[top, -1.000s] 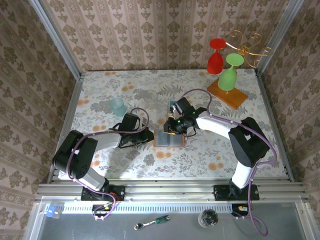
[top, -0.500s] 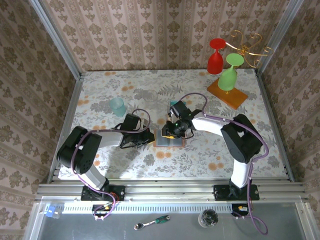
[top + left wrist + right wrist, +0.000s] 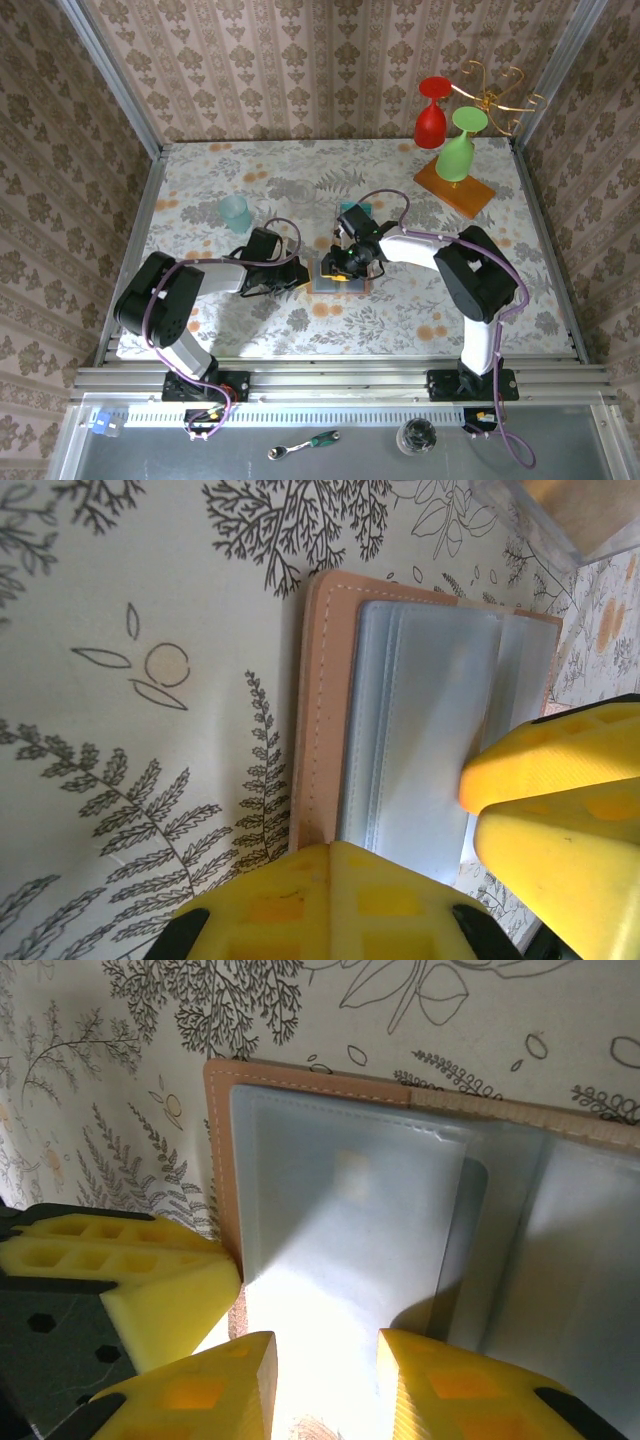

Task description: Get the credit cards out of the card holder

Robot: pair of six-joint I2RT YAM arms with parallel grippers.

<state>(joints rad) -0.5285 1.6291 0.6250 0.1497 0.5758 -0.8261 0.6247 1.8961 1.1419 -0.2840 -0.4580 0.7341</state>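
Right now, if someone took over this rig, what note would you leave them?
Left gripper: looks shut, pressing the card holder's left edge onto the table.
Right gripper: open, fingertips hovering over the holder's grey pockets.
Done: holder lies open; a small teal piece, possibly one card, lies on the table beyond the right wrist.
Left to do: pull out whatever the pockets hold; their contents are unclear.
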